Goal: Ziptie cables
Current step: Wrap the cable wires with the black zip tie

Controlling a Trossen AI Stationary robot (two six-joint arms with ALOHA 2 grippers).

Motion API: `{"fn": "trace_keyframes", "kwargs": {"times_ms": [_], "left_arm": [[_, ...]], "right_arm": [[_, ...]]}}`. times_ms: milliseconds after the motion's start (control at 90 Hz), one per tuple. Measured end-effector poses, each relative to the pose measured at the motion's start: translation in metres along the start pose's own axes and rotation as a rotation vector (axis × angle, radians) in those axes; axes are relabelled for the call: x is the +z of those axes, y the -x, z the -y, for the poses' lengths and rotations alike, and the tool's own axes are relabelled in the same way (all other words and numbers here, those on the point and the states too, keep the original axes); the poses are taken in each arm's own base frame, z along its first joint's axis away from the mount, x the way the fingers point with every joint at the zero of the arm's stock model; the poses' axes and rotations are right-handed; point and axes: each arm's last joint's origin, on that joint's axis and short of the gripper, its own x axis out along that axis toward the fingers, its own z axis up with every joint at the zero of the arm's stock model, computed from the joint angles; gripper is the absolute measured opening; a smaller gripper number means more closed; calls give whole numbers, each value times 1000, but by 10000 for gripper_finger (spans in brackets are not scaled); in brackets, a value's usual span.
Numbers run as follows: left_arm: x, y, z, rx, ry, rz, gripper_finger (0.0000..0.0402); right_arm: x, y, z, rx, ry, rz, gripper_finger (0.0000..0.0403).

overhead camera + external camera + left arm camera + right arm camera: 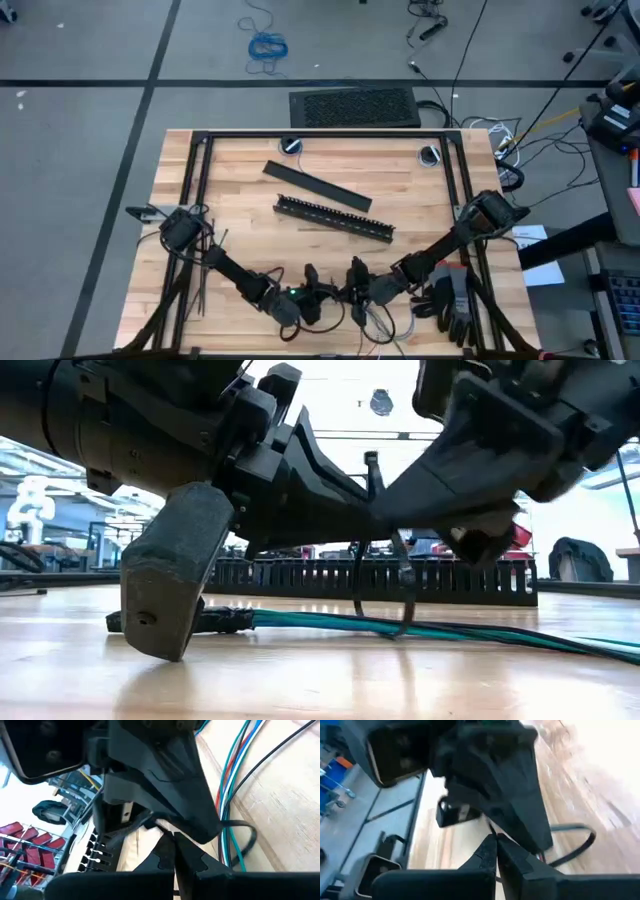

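The cables, thin teal, blue and dark wires, lie along the tabletop near its front edge. A black ziptie forms a slack loop around them, and its tail stands up between the grippers. The same loop shows in the left wrist view and the right wrist view. My left gripper and my right gripper meet tip to tip just above the loop, both shut. More zipties lie at the table's left. My left gripper pinches the ziptie between its two fingertips, coming level from the table's left just above the loop; which part of the strip it has is hidden by the other gripper. The loop hangs slack below around the cables. My right gripper pinches the ziptie between its fingertips, coming from the table's right, slanting down. The place of contact is hidden behind the left gripper's body. The loop curves out beside the fingers, with the cables lying on the table.
A black slotted bar lies across the table's middle, with a flat black bar behind it. Dark gloves lie at the near right. Black frame rails run along the table's sides and back.
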Motion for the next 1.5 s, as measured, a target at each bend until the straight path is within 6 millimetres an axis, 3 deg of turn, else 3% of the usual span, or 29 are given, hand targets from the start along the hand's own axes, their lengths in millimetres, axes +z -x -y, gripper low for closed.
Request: {"fn": "trace_keyframes", "kwargs": {"times_ms": [278, 944, 1200, 1500], "left_arm": [[-2, -2, -2, -5, 42, -4, 0], [-6, 1, 4, -30, -11, -47, 0], [-7, -2, 3, -59, 73, -35, 0], [-6, -2, 3, -66, 74, -31, 0]], "right_arm": [[-6, 2, -1, -7, -10, -43, 0], [2, -1, 5, 11, -6, -49, 5], [-6, 7, -9, 65, 32, -75, 77], [21, 33, -20, -2, 93, 5, 167]]}}
